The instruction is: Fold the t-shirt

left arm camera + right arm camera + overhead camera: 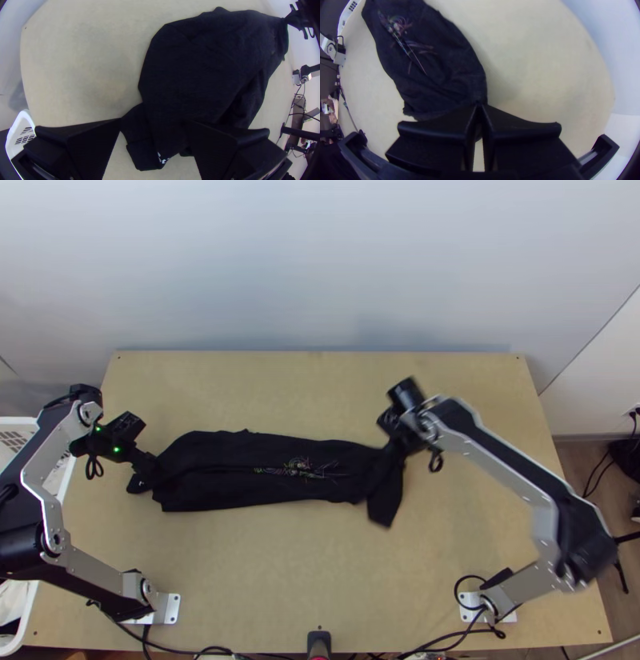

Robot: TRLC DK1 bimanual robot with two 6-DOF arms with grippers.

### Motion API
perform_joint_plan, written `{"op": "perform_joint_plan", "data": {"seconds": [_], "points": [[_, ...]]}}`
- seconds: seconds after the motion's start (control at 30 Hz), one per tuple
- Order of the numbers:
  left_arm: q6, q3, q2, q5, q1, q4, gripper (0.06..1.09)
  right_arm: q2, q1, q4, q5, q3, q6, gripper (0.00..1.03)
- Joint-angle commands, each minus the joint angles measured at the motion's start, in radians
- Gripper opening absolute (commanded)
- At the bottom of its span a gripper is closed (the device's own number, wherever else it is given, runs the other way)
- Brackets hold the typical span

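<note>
T-shirt [232, 488] is lying long and narrow on the surface [264, 564], your right gripper [393, 454] is holding one end in clamped jaws, and your left gripper [150, 465] is hovering at the other, jaws apart.

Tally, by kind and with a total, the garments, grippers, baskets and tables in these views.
Garments: the black t-shirt, plus more clothes in the basket
Grippers: 2, the left gripper and the right gripper
Baskets: 1, the white basket
Tables: 1, the light wooden table
Total: more than 5
</note>
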Motion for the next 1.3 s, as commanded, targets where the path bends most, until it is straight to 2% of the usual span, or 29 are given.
{"op": "perform_joint_plan", "data": {"seconds": [0.0, 0.13, 0.33, 0.4, 0.63, 0.73, 0.83, 1.27], "points": [[-0.010, -0.010, 0.002, 0.000, -0.023, 0.008, 0.97, -0.161, -0.053, -0.134, 0.001, 0.288, -0.062, 0.03], [-0.036, -0.013, 0.002, 0.000, -0.061, 0.013, 0.95, -0.203, -0.113, -0.191, 0.005, 0.454, -0.082, 0.03], [-0.082, -0.013, 0.001, 0.000, -0.123, 0.024, 0.94, -0.269, -0.165, -0.203, 0.011, 0.495, -0.073, 0.03], [-0.095, -0.013, 0.001, 0.000, -0.138, 0.030, 0.89, -0.282, -0.163, -0.218, 0.011, 0.480, -0.071, 0.03], [-0.144, 0.013, -0.019, 0.000, -0.190, 0.019, 0.89, -0.319, -0.174, -0.215, 0.012, 0.354, -0.073, 0.03], [-0.178, 0.036, -0.032, 0.001, -0.218, 0.017, 0.90, -0.329, -0.183, -0.212, 0.012, 0.327, -0.071, 0.03], [-0.201, 0.069, -0.025, 0.004, -0.256, 0.013, 0.96, -0.348, -0.183, -0.210, 0.012, 0.294, -0.070, 0.03], [-0.366, 0.341, 0.202, 0.047, -0.494, -0.022, 0.96, -0.374, -0.154, -0.207, 0.012, 0.256, -0.047, 0.03]]}}
